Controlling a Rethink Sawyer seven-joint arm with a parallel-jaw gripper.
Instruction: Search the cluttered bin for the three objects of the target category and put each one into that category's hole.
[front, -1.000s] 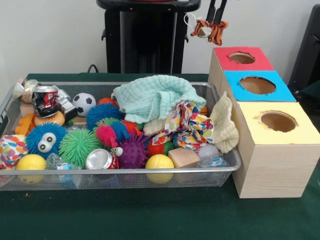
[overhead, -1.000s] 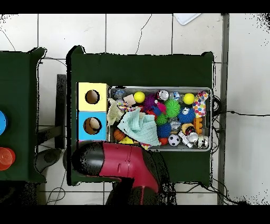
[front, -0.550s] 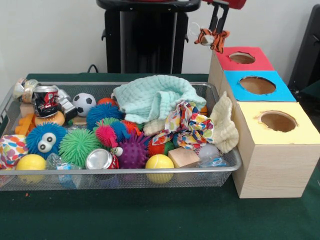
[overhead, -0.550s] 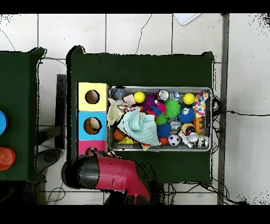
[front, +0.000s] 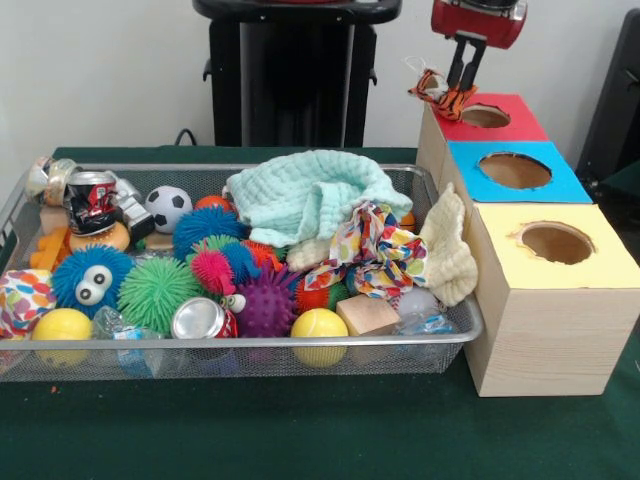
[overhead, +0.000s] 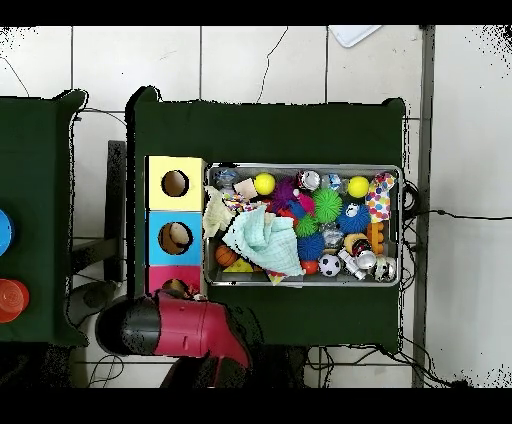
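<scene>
Pincer (front: 461, 88) at upper right of the front view, clenched on a small tiger-striped plush toy (front: 440, 88). We see the toy hanging off its tips, just left of the red-topped box's hole (front: 485, 116) and a bit above that box's near-left edge. Overhead view: arm (overhead: 175, 328) covers the lower-left corner of the table, so the red box is partly hidden there.

Risks, as we judge them: toy is gripped at 1 end and dangles to the left of the hole, so if the pincer lets go here it likely lands on the box rim or drops between box and bin (front: 455, 338). Limp plush could also snag on the ragged hole edge and sit half in. Needs a shift right and slightly toward the camera before letting go.

Counts, big to small:
- 1 wire bin, centre-left of the front view.
- 3 boxes w/ holes at right: red, blue (front: 515, 170), yellow (front: 556, 242). Overhead view shows something already lying inside the blue one.
- 3 cloths: mint (front: 310, 195), patterned (front: 372, 250), cream (front: 447, 250).
- Approx 6 spiky balls, incl. 1 blue w/ eyes (front: 90, 278), 1 green (front: 158, 292), 1 purple (front: 266, 302).
- 2 yellow balls (front: 320, 325), 1 soccer ball (front: 167, 207).
- 2 cans (front: 199, 319).
- 1 wood block (front: 366, 315).
</scene>
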